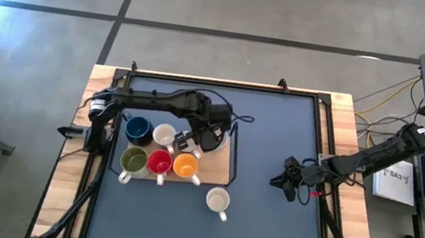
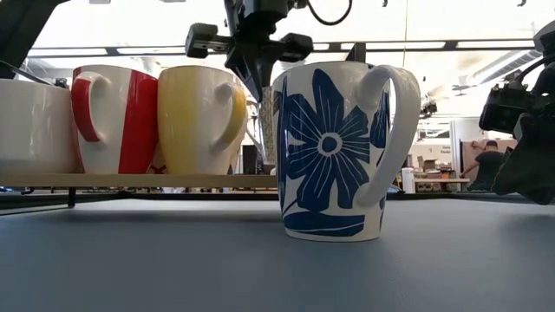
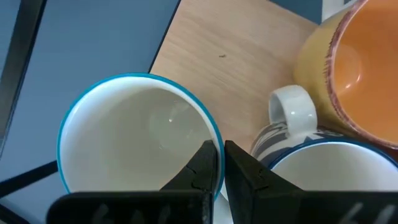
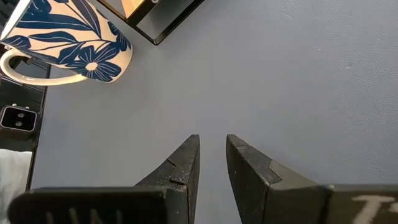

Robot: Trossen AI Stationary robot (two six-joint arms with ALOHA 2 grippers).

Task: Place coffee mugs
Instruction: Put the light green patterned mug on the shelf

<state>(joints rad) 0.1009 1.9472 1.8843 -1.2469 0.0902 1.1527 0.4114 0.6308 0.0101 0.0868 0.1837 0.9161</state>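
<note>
Six mugs stand on a wooden board: dark blue, white, blue-rimmed white, olive green, red and orange. A white mug with blue flowers stands on its base on the blue mat, near the board. My left gripper reaches over the board and is shut on a white mug with a blue rim, which the arm mostly hides in the high view. My right gripper hovers open over the mat at the right, away from all mugs. My left gripper pinches the blue-rimmed mug's rim, one finger inside the mug and one outside. It comes from above, pointing down. The mug is upright. Whether it stands on the board or is lifted clear, I cannot tell.
Another blue-rimmed white mug with a white handle stands right beside the held one, and the orange mug just beyond it. Bare board shows past the held mug. A black frame borders the mat. Open mat lies around the right gripper.
</note>
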